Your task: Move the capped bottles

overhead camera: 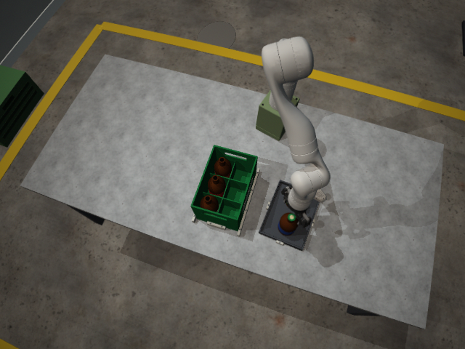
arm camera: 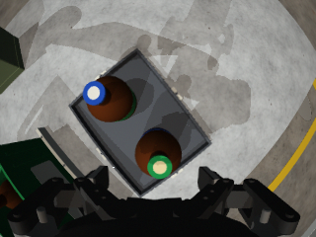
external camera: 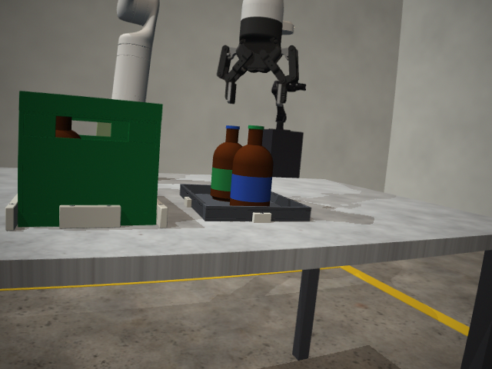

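From the top, you see a green gridded crate [overhead camera: 249,162] holding three round brown uncapped bottles [overhead camera: 216,184] in its left column; at its 3 o'clock lies the flat dark tray [overhead camera: 271,220].

From the side, your gripper [external camera: 256,91] hangs with jaws wide apart, empty, above two upright capped bottles: green-capped [external camera: 251,171] and blue-capped [external camera: 224,167].

At the wrist, the blue cap [arm camera: 94,94] sits at 10 o'clock of the green cap [arm camera: 160,166].

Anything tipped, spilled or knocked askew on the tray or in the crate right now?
Nothing stands out. Both capped bottles stand upright on the tray, three open bottles sit in the crate, and the open gripper hangs above, holding nothing.
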`<state>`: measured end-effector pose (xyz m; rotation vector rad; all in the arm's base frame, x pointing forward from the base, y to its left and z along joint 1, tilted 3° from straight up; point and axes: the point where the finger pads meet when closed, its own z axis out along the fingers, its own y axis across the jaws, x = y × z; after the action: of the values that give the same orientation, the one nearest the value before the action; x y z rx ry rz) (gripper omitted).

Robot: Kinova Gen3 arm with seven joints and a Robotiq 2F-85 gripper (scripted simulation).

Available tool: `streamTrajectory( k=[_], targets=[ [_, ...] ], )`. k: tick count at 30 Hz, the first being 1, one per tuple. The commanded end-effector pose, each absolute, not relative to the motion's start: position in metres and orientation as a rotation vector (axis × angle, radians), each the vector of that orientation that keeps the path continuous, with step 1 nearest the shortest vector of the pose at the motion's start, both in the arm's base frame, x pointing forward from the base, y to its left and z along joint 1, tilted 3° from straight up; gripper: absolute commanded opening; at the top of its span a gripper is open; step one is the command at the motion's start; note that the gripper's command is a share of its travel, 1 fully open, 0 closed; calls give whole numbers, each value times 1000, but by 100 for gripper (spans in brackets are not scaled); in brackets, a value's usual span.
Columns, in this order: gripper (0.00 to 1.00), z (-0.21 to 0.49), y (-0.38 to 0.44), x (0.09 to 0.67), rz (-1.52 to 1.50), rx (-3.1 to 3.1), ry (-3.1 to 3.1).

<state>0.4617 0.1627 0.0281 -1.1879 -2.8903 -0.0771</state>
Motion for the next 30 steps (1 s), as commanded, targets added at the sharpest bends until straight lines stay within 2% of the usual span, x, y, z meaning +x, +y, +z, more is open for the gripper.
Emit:
streamTrajectory(
  k=[1,15,30],
  targets=[
    [100,31,162,463,-81,-1191,-2893],
    [100,45,161,466,-84,-1194,-2896],
    [100,91,158,465,-84,-1194,-2896]
  ],
)
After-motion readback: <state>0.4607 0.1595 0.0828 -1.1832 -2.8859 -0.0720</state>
